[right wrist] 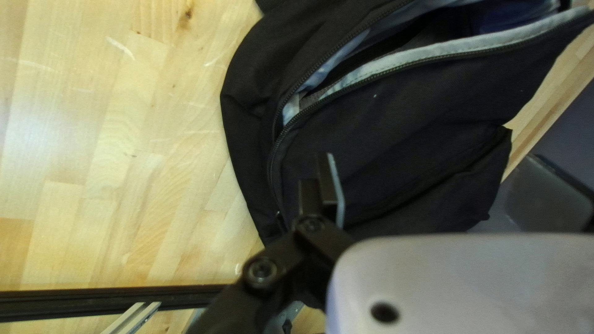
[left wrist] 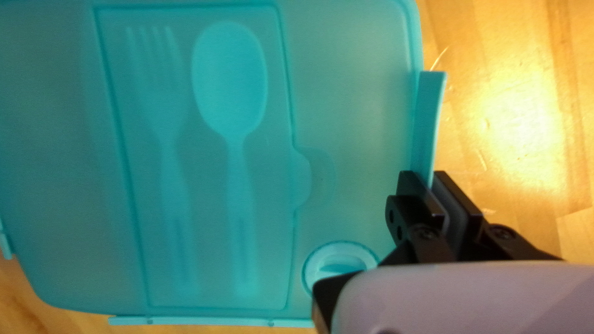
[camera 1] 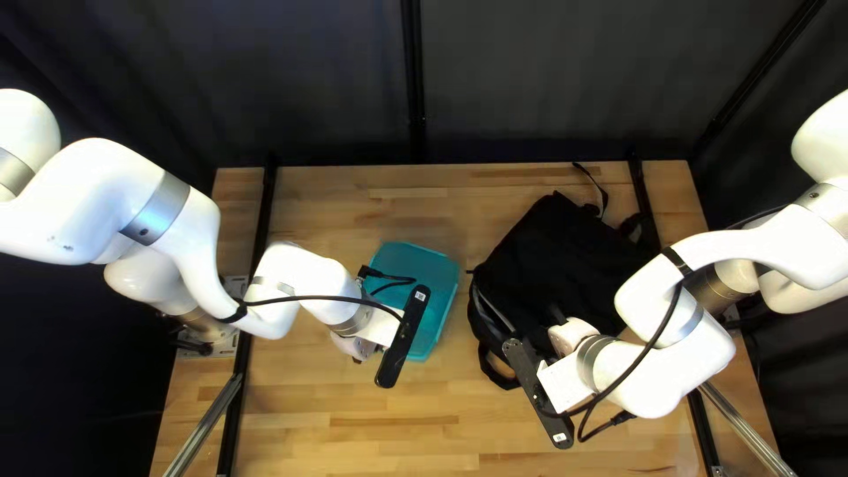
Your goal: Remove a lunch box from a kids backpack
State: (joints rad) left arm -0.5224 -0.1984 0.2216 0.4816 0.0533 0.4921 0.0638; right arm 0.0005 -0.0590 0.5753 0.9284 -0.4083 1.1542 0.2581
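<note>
Honestly, the removal itself looks done: the teal lunch box [camera 1: 442, 305] lies flat on the table [camera 1: 318, 415], at nine o'clock from the black backpack [camera 1: 565, 256] in the top left view, with a clear strip between them. What worries me now is the letting go. The left gripper [left wrist: 427, 179], at about seven o'clock on the box, has its fingers narrow and closed on the side latch [left wrist: 429, 117], which juts out past the lid [left wrist: 346, 111]. If my left arm rises before they part, the latch could flip up or pop, tipping the box by one edge and perhaps loosening the lid; a sideways pull would slew it, and a swing toward three o'clock would shove it into the backpack. Over the backpack, near six o'clock, the right gripper [camera 1: 542, 332] looks spread wide; the one of its fingers [right wrist: 325, 182] in sight has nothing against its pad, and I can't make out the other. It sits close beside the open zip [right wrist: 371, 77], so a low sweep might hook zip or lining, or catch the strap loop [camera 1: 496, 376] at seven o'clock, and drag the soft bag along. Straight up first seems safest there.
</note>
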